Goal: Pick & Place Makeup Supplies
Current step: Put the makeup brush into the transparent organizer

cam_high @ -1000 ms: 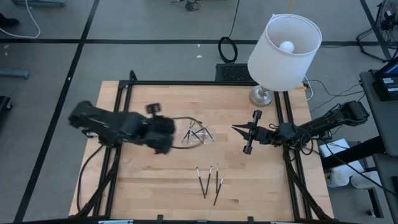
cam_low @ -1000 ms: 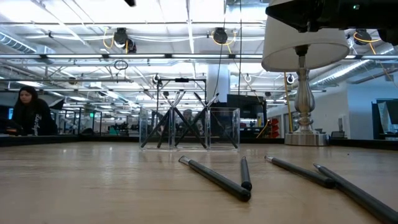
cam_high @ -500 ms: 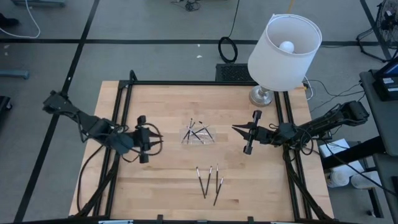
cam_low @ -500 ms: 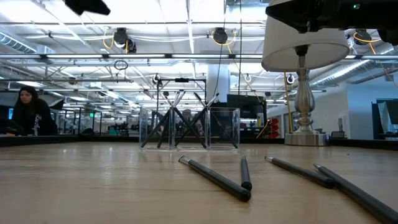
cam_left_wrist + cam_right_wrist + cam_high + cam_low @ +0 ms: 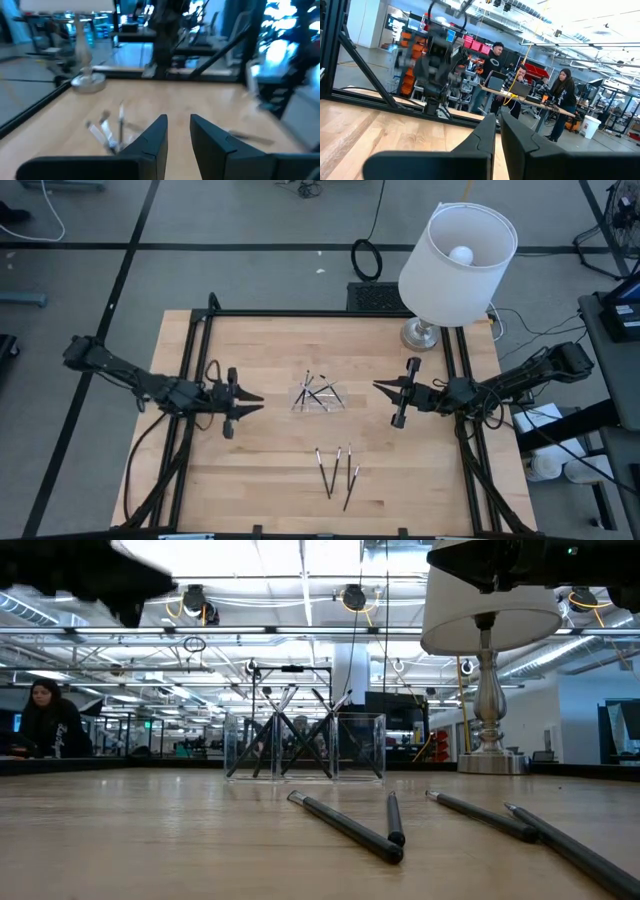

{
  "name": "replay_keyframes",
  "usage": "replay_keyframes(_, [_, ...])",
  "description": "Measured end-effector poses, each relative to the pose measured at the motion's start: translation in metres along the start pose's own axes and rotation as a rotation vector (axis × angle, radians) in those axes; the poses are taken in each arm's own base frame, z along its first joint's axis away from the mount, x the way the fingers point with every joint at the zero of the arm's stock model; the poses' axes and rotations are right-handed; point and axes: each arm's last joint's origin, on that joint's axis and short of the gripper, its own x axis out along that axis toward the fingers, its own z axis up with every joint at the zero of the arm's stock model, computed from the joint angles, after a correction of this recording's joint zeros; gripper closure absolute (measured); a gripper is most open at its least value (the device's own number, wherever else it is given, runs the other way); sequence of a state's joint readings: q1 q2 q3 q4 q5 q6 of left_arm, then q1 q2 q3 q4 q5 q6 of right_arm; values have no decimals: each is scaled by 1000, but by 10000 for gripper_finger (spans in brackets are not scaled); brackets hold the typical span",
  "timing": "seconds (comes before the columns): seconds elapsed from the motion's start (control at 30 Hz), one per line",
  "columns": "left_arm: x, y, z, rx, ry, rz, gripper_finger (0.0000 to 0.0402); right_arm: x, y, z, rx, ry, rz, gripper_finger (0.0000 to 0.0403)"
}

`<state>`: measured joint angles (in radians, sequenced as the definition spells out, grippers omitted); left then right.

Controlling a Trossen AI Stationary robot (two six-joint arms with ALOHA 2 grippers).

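1. Left gripper (image 5: 252, 401) empty, fingers parted, left of clear tray (image 5: 318, 395)
2. Right gripper (image 5: 385, 388) closed, empty, right of tray
3. Makeup sticks (image 5: 337, 472) loose near front edge; others in tray

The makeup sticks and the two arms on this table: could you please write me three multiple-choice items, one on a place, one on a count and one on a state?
1. Where is the clear tray?
A. mid-table, between the two grippers
B. under the lamp
C. at the table's near edge

2. How many loose sticks lie on the wood outside the tray?
A. one
B. four
C. nine

3. What does the left gripper hold?
A. a stick
B. the tray
C. nothing

Answers:
1 A: the high view shows the tray between the left gripper and the right gripper, away from the lamp.
2 B: four lie in a group nearer the front edge.
3 C: the left wrist view shows an empty gap between its fingers.
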<state>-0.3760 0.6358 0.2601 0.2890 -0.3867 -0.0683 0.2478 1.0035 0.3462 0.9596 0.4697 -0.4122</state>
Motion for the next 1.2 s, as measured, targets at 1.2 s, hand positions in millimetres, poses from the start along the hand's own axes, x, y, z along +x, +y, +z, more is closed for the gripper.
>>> replay_keyframes(1.2, [-11, 17, -21, 206, -335, 174, 312, 10, 26, -30, 148, 107, 255, 383])
